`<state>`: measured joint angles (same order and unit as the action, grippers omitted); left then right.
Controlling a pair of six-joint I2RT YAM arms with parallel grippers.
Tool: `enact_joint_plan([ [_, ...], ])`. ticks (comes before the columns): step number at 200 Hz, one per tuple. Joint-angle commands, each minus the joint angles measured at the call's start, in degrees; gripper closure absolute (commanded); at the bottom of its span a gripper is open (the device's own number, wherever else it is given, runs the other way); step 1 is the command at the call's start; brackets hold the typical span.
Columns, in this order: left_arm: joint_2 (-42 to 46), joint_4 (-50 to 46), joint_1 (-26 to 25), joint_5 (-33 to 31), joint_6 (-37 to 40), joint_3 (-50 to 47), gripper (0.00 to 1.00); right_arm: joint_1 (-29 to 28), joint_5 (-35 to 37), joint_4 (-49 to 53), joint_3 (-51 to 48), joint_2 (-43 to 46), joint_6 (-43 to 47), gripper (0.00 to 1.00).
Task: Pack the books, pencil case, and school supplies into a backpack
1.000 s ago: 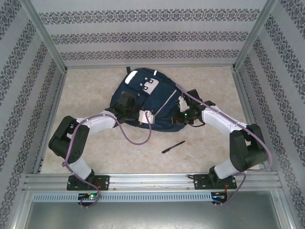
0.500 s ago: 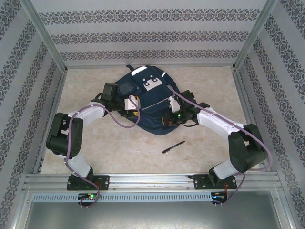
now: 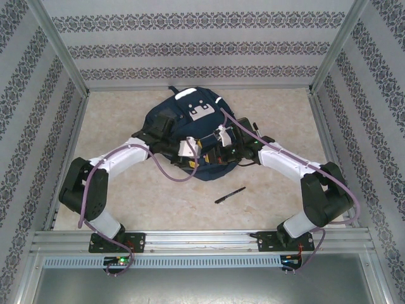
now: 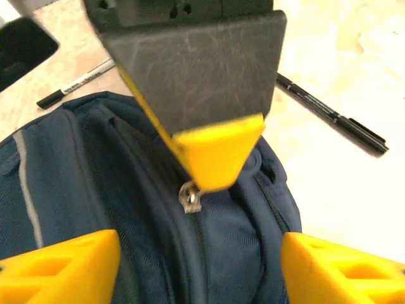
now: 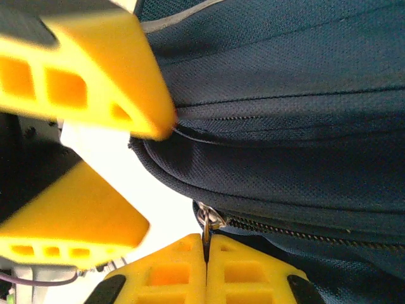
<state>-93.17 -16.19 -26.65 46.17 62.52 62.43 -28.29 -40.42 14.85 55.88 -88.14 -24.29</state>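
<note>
navy backpack (image 3: 183, 114), right jaws pinched on zipper pull (image 5: 207, 220), left jaws open beside it

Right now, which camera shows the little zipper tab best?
Right wrist: the zipper tab is close up, pinched between the right gripper's shut fingers. Left wrist shows it partly under a yellow fingertip; from the top it is too small.

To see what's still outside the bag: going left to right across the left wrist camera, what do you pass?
pen with a pale barrel → zipper pull → all-black pen
</note>
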Motion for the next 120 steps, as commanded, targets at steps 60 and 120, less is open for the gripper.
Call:
enact_joint_plan([
  [60, -2.0, 12.3, -2.9, -17.7, -7.9, -3.9, 0.78, -0.9, 9.5, 11.1, 2.1, 0.8, 8.5, 1.00],
  [120, 2.4, 10.7, -0.5, -13.0, -2.0, -7.2, 1.00, 3.9, 32.0, 13.0, 1.6, -0.9, 8.6, 1.00],
])
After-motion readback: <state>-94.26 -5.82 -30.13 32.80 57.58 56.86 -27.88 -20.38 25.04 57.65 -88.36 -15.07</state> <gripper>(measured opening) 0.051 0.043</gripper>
